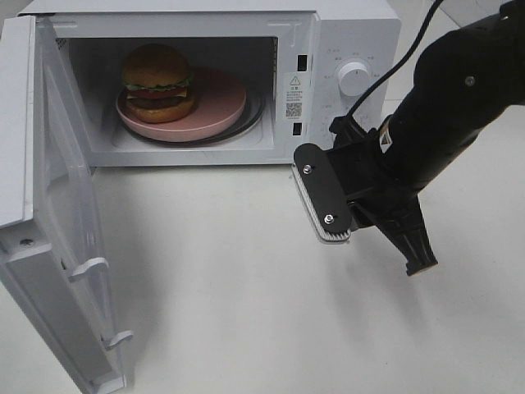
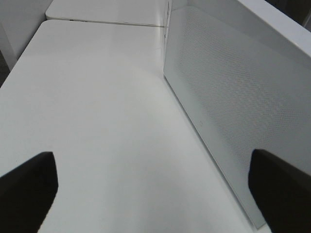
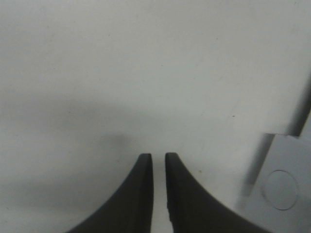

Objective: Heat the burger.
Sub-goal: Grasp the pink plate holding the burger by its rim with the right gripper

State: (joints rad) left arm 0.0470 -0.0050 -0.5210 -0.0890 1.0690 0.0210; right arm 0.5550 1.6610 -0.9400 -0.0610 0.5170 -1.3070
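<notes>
The tall round burger with the glossy golden-brown bun [image 1: 157,82] is sitting on a round pink plate [image 1: 221,107] inside the white microwave oven [image 1: 353,33], upper left of the high view, so loading is looking done, while closing the wide-open white door [image 1: 49,205] at the left edge and turning the round white dial [image 1: 353,78] are, I judge, remaining. The right gripper [image 3: 158,156] is hovering right of centre, jaws parted by a thin slit and gripping nothing; the left gripper [image 2: 153,160] is standing with jaws spread wide, empty, beside that door.

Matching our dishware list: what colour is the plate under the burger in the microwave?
The plate under the burger is pink; the exterior high view shows it best.
</notes>
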